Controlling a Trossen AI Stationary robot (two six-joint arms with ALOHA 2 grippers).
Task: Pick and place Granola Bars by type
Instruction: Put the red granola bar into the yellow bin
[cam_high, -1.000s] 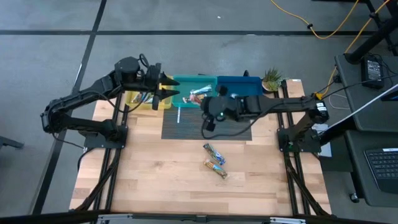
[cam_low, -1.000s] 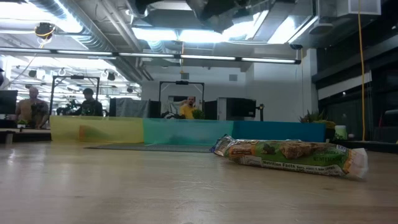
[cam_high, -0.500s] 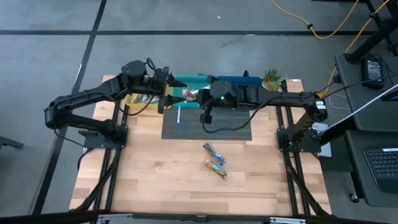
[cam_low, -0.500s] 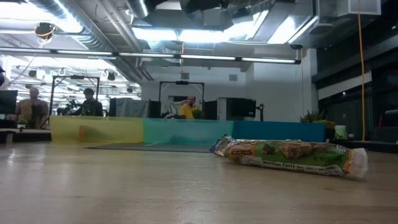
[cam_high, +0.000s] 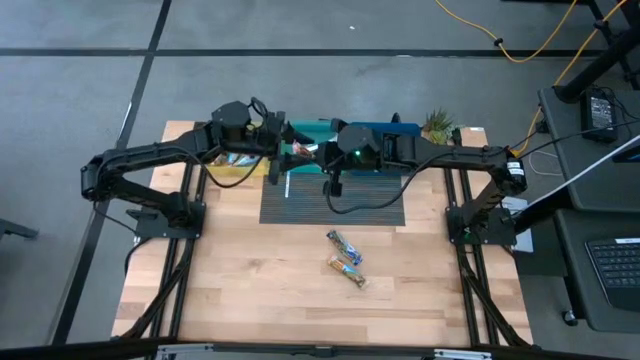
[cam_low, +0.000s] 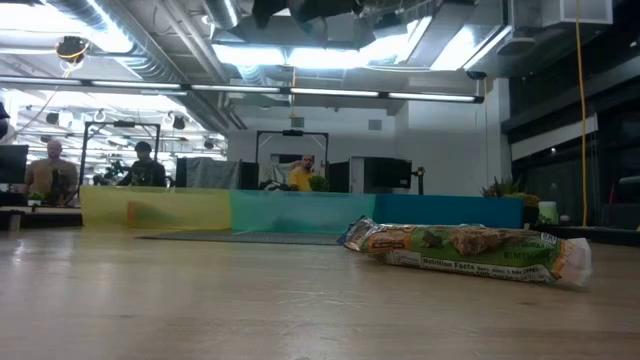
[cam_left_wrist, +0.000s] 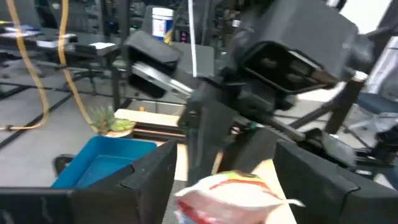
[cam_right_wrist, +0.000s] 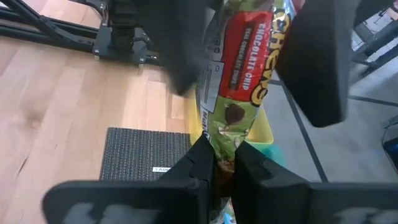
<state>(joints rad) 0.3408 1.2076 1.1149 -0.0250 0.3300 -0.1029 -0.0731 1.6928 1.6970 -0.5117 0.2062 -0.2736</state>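
Note:
My right gripper is shut on a granola bar in a red and green wrapper, held in the air over the teal bin. My left gripper is open. Its two fingers stand on either side of the bar's free end with gaps showing. In the high view the two grippers meet nose to nose, the left and the right. Two more granola bars lie flat on the wooden table; the low view shows one. My right gripper pinches the bar's near end between its two fingers. It comes from the table's right, slanting a little downward, with the fingers along the bar. The bar sticks out past the fingertips toward my left gripper, lifted clear of bins and table.
A yellow bin, the teal bin and a blue bin stand in a row at the far edge. A black mat with a white strip lies before them. A small plant stands at the far right. People sit in the room behind.
My left gripper has travelled toward the table's right, from over the yellow bin to the held bar, until its fingers stand around the bar's free end. My right gripper has turned and shifted toward the far edge, carrying the bar toward my left gripper.

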